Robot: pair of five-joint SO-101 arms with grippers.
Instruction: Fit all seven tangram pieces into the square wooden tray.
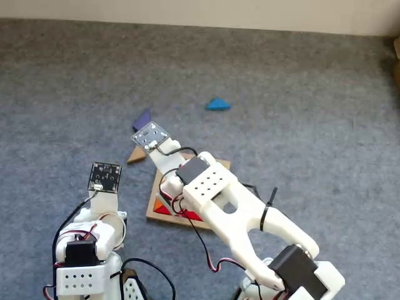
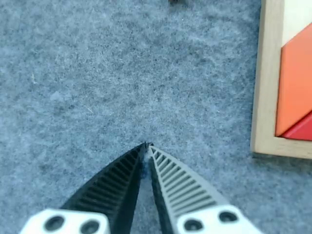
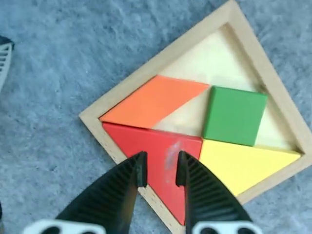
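In tray (image 3: pixel 156 66), four coloured pieces (image 3: pixel 234 114), right end effector (image 3: pixel 161 168) released, left end effector (image 2: pixel 147 146) clenched

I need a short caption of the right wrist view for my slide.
Right gripper, fingers slightly apart, over the red triangle in the wooden tray, beside orange parallelogram, green square and yellow triangle.

White plastic left arm (image 1: pixel 87 250) and right arm (image 1: pixel 250 219), black servo blocks. On the left claw (image 2: pixel 146 146), one black ribbed finger (image 2: pixel 114 180), one pale grey (image 2: pixel 183 187), white screw mounts behind. The right claw (image 3: pixel 161 168) has dark ribbed fingers (image 3: pixel 122 190). Behind each claw, a square circuit board (image 1: pixel 105 177), red and black cables (image 1: pixel 200 240), drilled plates (image 1: pixel 209 182). There's a black zip tie (image 1: pixel 267 209) on the right arm.
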